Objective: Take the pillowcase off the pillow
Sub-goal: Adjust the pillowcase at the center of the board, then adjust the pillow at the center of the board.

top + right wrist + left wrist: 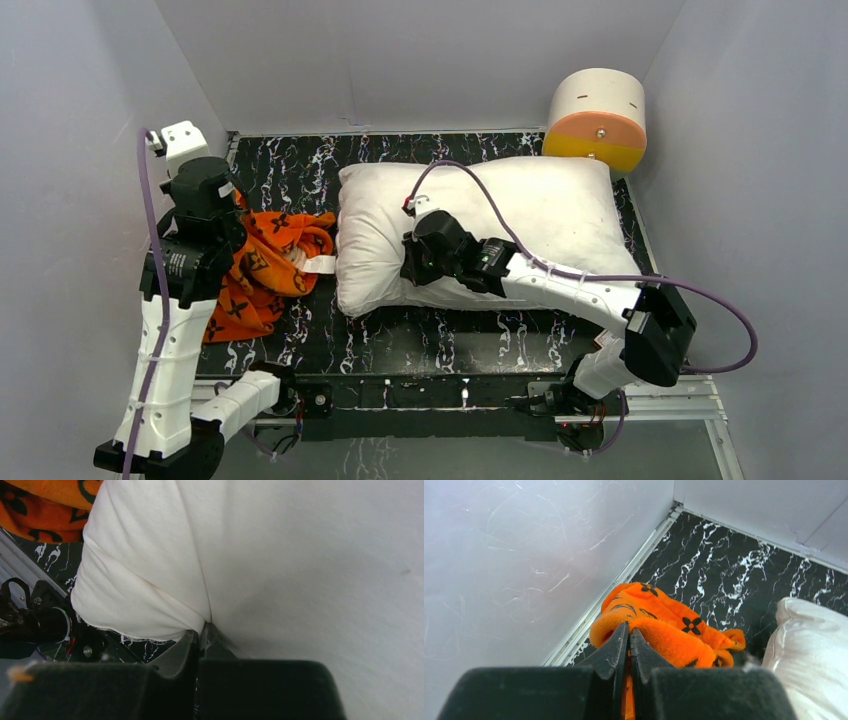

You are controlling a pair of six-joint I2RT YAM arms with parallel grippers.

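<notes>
Left gripper: jaws closed on a fold of the pillowcase. The pillowcase lies bunched at the left side of the table, just beside the pillow — by appearance fully off it. Right gripper: jaws pinched on a tuck of pillow fabric. To finish well, anchor the pillow, draw the pillowcase leftward — then release low.

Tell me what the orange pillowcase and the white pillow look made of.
The pillowcase: likely fleece or plush, matte and fuzzy, bunching in thick rounded folds. The pillow: plain woven cloth, possibly cotton, matte, with fine creases where the right gripper pinches it. Filling not visible.
</notes>
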